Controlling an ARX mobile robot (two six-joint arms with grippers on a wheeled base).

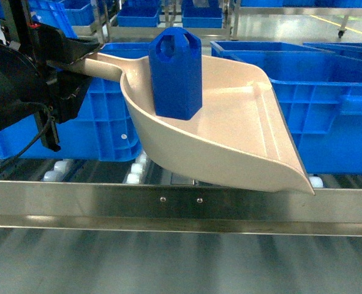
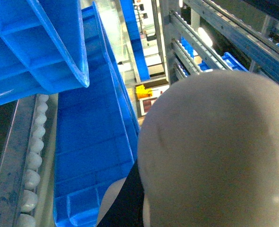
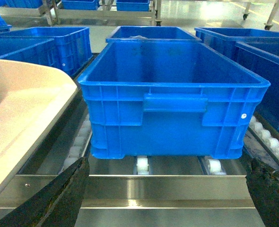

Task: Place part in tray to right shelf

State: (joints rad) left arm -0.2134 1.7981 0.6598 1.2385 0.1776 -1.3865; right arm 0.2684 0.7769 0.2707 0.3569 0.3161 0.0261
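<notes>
At the far left of the head view the left gripper (image 1: 76, 64), a black mass on its arm, has hold of the long handle of the beige tray (image 1: 230, 141); the jaws sit closed around that handle, though the fingertips themselves are hard to make out against the dark housing. From the grip the tray runs rightward and tilts, its curved rim toward the camera and its flat front lip low at the right, just above the steel front rail of the right shelf (image 1: 181, 205). The blue part (image 1: 176, 73) stands upright inside the tray near the handle end, just beside the gripper but apart from it, handle hole at the top. Behind and to the right, large blue crates (image 1: 328, 110) rest on the shelf's white roller tracks (image 1: 135, 171). The left wrist view is filled at the lower right by the tray's pale underside (image 2: 215, 151), with crates and rollers beyond. In the right wrist view the right gripper (image 3: 165, 208) shows two dark fingers (image 3: 59, 201) spread wide at the lower corners, holding nothing, facing a blue crate with the tray's edge (image 3: 21, 118) at the left.
</notes>
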